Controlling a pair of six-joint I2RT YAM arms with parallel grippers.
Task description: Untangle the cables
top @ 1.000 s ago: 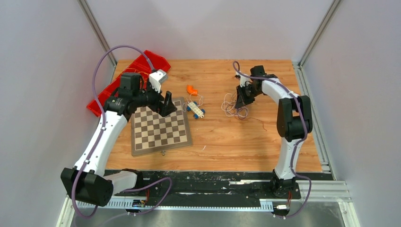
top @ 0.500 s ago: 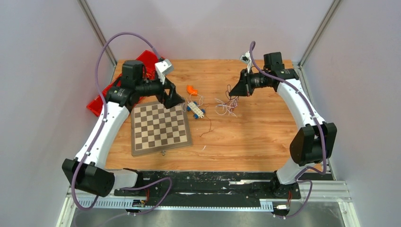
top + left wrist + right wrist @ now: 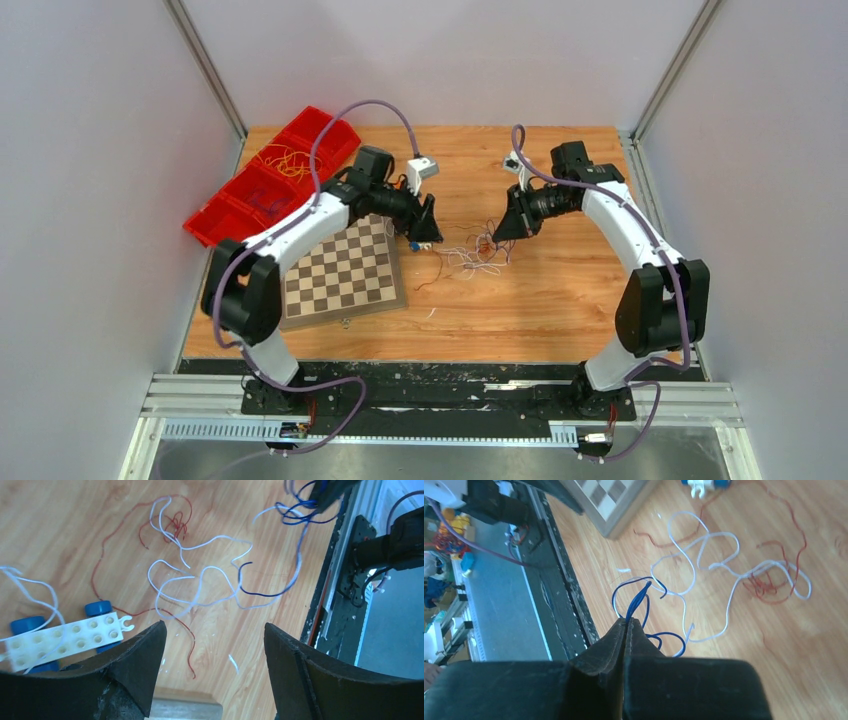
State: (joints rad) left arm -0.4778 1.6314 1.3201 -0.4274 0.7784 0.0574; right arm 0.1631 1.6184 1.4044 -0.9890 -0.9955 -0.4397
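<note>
The cables (image 3: 470, 255) lie as loose white, dark red and blue strands on the wooden table between my two grippers. My left gripper (image 3: 424, 226) hovers just left of them, open, with nothing between its fingers. In the left wrist view the gripper (image 3: 215, 625) looks down on white strands (image 3: 200, 580), a dark red strand (image 3: 175, 522) and a blue strand (image 3: 280, 587). My right gripper (image 3: 500, 230) is shut on the blue cable (image 3: 639, 597), which sticks out past the gripper (image 3: 628, 621) tips. White loops (image 3: 704, 545) and a red tangle (image 3: 774, 585) trail beyond it.
A chessboard (image 3: 340, 275) lies left of the cables. A white toy brick with blue wheels (image 3: 70, 640) sits by my left gripper with a white strand over it. Red bins (image 3: 250, 195) at the back left hold yellow-orange wires (image 3: 285, 160).
My left arm has swung right from the chessboard's far corner to beside the cables, jaws slightly narrower. My right gripper, still shut, has risen higher above the table.
</note>
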